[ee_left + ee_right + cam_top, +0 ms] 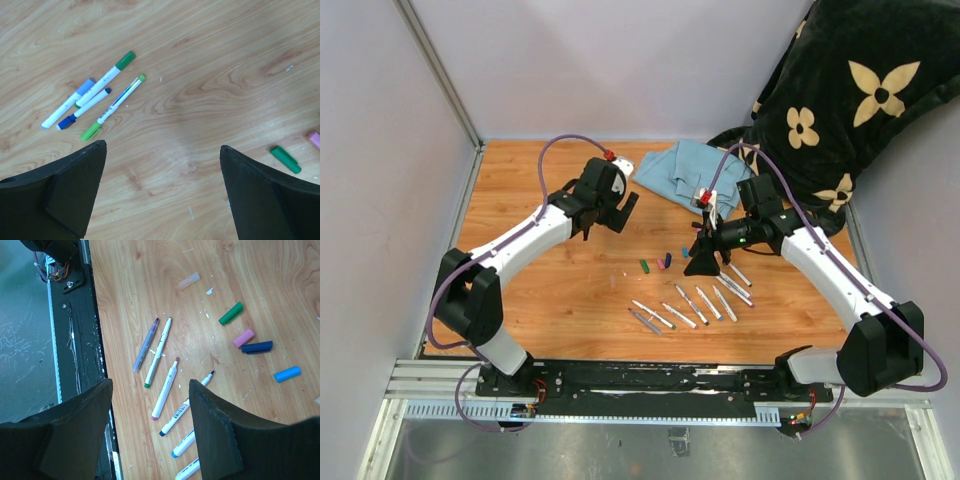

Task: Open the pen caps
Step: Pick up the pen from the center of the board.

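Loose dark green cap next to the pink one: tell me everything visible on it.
The green cap is a short, dark green tube of smooth, slightly glossy plastic. It is off any marker and lies flat on its side on the wooden table, diagonal in the right wrist view. The pink cap lies close beside it but apart, with the dark blue cap just beyond. Nothing but the table touches it.

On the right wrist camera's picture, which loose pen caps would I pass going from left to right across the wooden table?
Clear cap → green cap → pink cap → dark blue cap → light blue cap.
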{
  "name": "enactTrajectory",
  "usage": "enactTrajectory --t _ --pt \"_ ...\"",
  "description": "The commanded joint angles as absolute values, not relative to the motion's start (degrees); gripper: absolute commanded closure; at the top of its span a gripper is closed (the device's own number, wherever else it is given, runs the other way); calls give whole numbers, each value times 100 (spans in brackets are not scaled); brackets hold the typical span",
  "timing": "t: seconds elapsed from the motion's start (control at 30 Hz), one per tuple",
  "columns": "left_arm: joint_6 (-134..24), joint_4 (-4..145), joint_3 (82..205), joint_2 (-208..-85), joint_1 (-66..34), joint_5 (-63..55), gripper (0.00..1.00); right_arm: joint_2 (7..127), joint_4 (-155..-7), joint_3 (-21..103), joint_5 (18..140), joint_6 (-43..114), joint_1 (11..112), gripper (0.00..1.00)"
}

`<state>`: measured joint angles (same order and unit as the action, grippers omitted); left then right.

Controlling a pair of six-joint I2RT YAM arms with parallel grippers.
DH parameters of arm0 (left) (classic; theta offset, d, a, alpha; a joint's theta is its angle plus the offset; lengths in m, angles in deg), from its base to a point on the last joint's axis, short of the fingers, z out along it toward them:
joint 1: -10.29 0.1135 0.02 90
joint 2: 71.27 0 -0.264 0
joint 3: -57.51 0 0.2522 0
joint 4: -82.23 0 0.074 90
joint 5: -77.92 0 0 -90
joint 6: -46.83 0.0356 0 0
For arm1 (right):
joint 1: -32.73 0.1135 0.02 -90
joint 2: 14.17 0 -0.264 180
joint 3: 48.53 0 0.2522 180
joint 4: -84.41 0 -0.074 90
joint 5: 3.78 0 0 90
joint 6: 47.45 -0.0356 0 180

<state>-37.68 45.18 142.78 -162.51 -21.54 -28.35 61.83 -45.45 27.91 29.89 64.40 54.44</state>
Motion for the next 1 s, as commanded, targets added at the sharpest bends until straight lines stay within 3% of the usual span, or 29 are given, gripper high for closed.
enactTrajectory --t 0.0,0.57,0.73,0.97 --pt "-3378 4026 14730 -16472 -1923 -2329 1 6036 -4444 2721 2988 6569 5341 36" --pt "-3117 4357 14902 -16921 -1139 -1287 4 6039 -4440 2723 3015 6586 5312 36" --pt "-3058 4311 15212 -17388 -985 -1156 17 6016 -4441 2719 3032 6600 5287 36" --pt "-2981 4210 15407 -17845 -766 -1286 49 6017 -4448 2715 2989 6587 5251 36"
